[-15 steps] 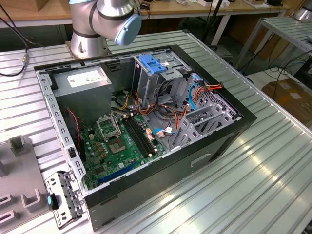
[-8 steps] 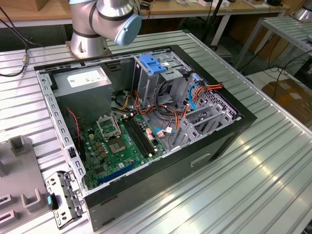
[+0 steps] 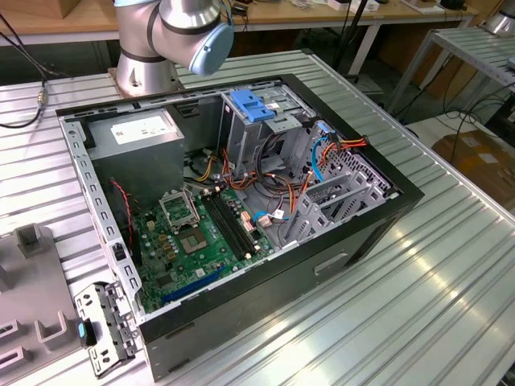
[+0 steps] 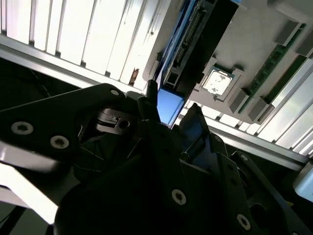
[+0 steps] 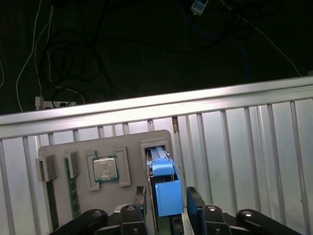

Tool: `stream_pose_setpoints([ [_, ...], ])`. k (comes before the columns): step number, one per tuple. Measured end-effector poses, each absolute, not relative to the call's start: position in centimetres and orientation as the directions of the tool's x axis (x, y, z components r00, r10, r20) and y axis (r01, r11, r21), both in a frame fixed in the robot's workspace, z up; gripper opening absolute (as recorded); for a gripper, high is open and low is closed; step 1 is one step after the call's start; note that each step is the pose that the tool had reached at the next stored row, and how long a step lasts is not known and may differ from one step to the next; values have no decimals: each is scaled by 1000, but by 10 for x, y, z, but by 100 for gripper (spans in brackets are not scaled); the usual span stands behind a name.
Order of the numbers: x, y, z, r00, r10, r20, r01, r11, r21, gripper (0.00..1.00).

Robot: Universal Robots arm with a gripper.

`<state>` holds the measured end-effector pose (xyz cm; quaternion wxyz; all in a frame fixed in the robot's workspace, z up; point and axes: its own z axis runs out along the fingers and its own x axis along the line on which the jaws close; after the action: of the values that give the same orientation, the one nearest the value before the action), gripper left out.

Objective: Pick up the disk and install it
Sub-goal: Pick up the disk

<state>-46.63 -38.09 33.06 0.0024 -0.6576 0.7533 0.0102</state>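
- Disk: blue-framed, standing on edge in a slot of a grey holder tray. In both wrist views it lies directly between the gripper's two dark fingers.
- Gripper: straddles the disk, jaws parted to a little more than the disk's thickness. In the first wrist view a thin dark gap shows on each side, so there is no visible clamp.
- Tray, other contents: a square processor chip in its own recess beside the disk's slot, with memory sticks beyond it.
- Surface: ribbed aluminium, carrying the tray near its edge.
- Exterior view: an open computer case lies on its side on the surface, a light-blue latch plate on its drive cage, and the arm rises behind it.
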Motion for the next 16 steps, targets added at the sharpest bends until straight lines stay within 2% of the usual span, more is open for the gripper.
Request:
stream_pose_setpoints([
  [16,-469,-384,316,-74,-997,-16,-997,74,12,46],
])
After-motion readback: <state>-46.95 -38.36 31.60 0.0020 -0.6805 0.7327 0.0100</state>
